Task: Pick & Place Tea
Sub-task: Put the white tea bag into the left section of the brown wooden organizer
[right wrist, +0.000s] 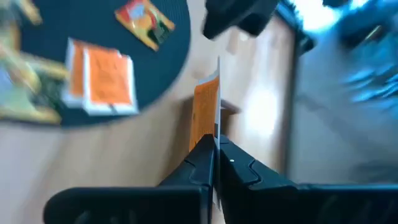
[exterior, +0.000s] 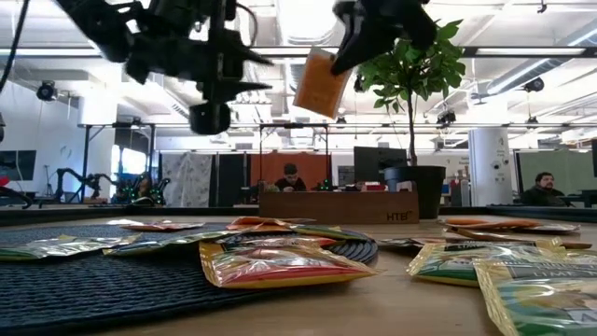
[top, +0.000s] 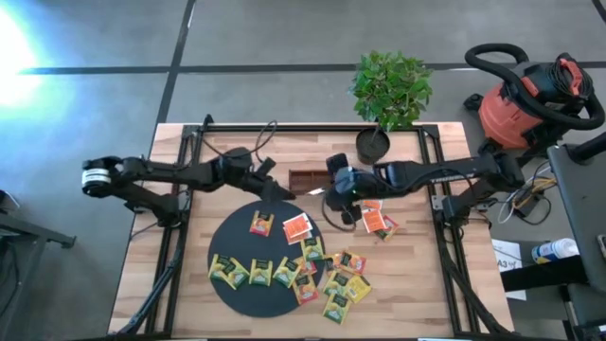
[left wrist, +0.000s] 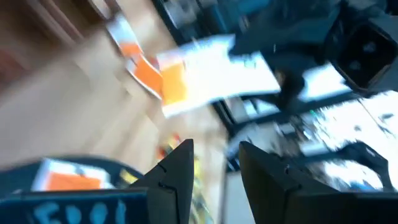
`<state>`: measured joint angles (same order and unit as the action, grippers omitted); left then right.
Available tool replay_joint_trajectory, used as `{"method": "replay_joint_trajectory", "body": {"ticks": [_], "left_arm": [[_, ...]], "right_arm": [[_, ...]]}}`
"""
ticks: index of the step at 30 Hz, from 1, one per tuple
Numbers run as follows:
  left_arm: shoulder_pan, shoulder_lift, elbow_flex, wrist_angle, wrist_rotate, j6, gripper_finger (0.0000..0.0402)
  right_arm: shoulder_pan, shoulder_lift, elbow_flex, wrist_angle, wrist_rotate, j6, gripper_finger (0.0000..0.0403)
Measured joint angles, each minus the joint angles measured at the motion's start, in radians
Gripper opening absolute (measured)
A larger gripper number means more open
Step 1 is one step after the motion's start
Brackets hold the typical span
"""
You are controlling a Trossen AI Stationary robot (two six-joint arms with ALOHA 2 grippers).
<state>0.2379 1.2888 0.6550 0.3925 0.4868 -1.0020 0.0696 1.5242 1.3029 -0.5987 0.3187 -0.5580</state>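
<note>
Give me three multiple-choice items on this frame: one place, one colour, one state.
1. Where is the potted plant?
A. far edge of the table
B. on the black mat
C. in the wooden box

2. What colour is the tea sachet in the right gripper?
A. green
B. orange and white
C. blue

3. How do the left gripper's fingers stand?
A. shut on a sachet
B. apart and empty
C. shut on the mat

Answers:
1 A: the high view shows its pot at the table's far edge.
2 B: the right wrist view shows it edge-on, orange with white.
3 B: the left wrist view shows a gap with nothing between them.
</note>
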Motion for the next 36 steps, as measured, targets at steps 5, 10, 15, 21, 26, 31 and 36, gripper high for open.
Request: {"method": "replay_joint_trajectory", "body": {"ticks": [5, 10, 15, 21, 26, 31, 36], "left_arm": [[0.017, 0.075, 0.09, 0.008, 0.105, -0.022, 0.0123], [0.055, 0.105, 0.147, 0.003, 0.132, -0.023, 0.0123], [0.13, 0.136, 0.173, -0.002, 0.131, -0.042, 0.0123], [0.191, 0.221, 0.169, -0.008, 0.236, -0.125, 0.0123], [0.193, 0.277, 0.168, 0.01, 0.309, -0.127, 0.0123], [0.2, 0.273, 0.167, 0.083, 0.258, -0.092, 0.0123], [0.189, 0.213, 0.167, 0.179, 0.143, -0.021, 0.0123]], "right_arm": [[0.073, -0.005, 0.002, -0.021, 0.163, -0.262, 0.0008], [0.13, -0.012, 0.002, -0.101, 0.26, -0.396, 0.0008], [0.196, -0.012, 0.002, -0.105, 0.331, -0.452, 0.0008], [0.245, -0.012, 0.001, -0.067, 0.355, -0.5, 0.0008], [0.234, -0.012, 0.001, -0.067, 0.415, -0.478, 0.0008], [0.201, -0.017, 0.018, -0.076, 0.295, -0.136, 0.0008], [0.096, -0.018, 0.023, -0.126, 0.208, 0.437, 0.0008]]}}
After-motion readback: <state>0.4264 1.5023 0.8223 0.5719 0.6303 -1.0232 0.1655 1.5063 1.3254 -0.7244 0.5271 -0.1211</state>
